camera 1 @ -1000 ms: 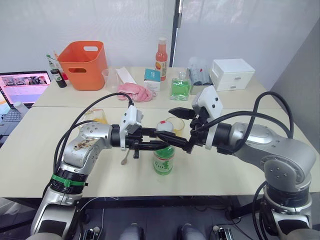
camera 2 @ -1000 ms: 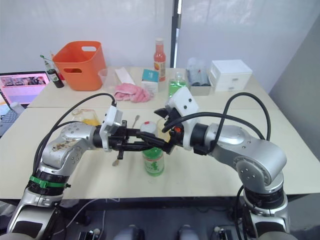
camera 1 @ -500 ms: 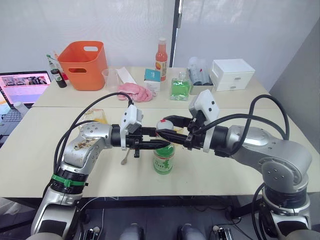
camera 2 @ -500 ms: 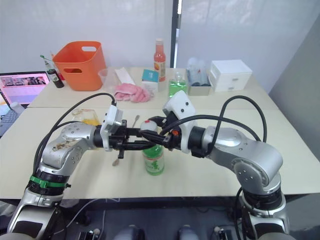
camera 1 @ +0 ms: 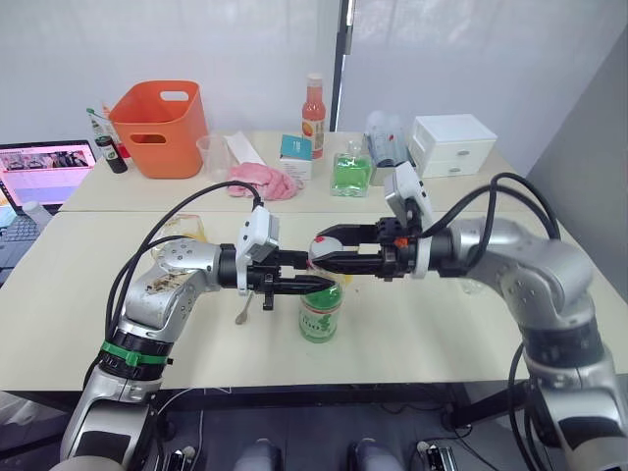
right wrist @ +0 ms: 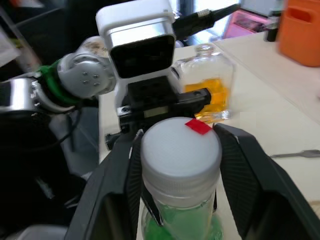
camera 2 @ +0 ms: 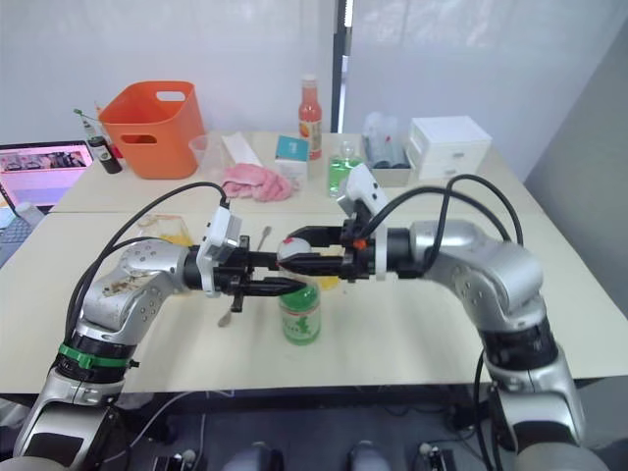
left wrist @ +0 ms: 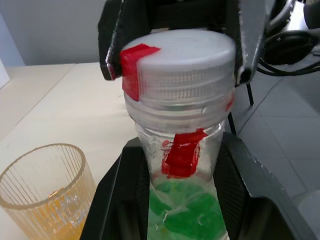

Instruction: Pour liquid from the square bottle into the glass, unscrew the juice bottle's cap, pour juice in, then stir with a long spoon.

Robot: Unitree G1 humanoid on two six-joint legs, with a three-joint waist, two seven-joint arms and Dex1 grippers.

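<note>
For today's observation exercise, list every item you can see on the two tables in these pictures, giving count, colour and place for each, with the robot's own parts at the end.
juice bottle: one, clear with green liquid, front table centre
juice bottle's cap: one, white with a red tag, on the bottle
glass: one, ribbed clear with orange-yellow liquid, just behind the juice bottle
square bottle: one, clear with orange-yellow liquid, front table, left
long spoon: one, silver, lying by the left arm
bucket: one, orange, back table, left
cloth: one, pink, back table
sauce bottle: one, orange-red, back table
green square bottle: one, back table
drawer box: one, white, back right
laptop: one, far left
left gripper: black, around the bottle's neck
right gripper: black, around the cap
</note>
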